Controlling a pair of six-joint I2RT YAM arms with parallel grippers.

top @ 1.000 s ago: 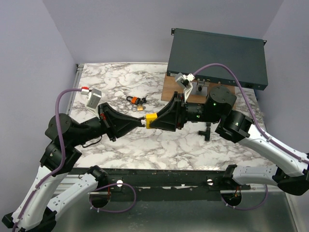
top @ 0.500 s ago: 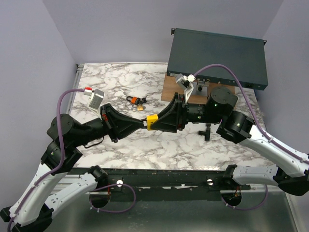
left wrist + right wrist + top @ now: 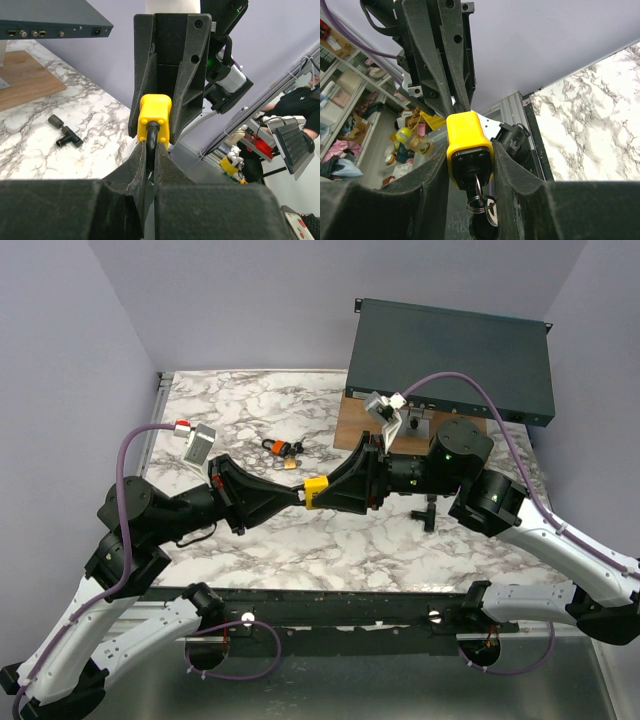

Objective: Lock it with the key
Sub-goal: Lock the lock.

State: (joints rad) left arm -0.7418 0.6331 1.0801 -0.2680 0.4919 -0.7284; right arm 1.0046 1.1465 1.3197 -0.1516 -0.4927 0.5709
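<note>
A yellow padlock [image 3: 314, 489] hangs in mid-air over the middle of the table, held between both grippers. My right gripper [image 3: 326, 489] is shut on its yellow body [image 3: 466, 135]. My left gripper [image 3: 298, 495] is shut on its black shackle [image 3: 150, 142], just left of the yellow body [image 3: 155, 115]. A key [image 3: 480, 187] sits in the keyhole at the lock's black end. A key ring with another key [image 3: 486, 206] hangs from it. I cannot tell whether the shackle is pushed home.
A small orange-and-black padlock [image 3: 281, 449] lies on the marble table [image 3: 230, 405] behind the grippers. A black T-shaped piece [image 3: 428, 512] lies to the right, also in the left wrist view [image 3: 65, 134]. A wooden board [image 3: 352, 423] and dark grey box [image 3: 450, 355] stand at the back right.
The left arm's elbow and upper links have shifted slightly. Both grippers stay shut on the padlock at the same spot.
</note>
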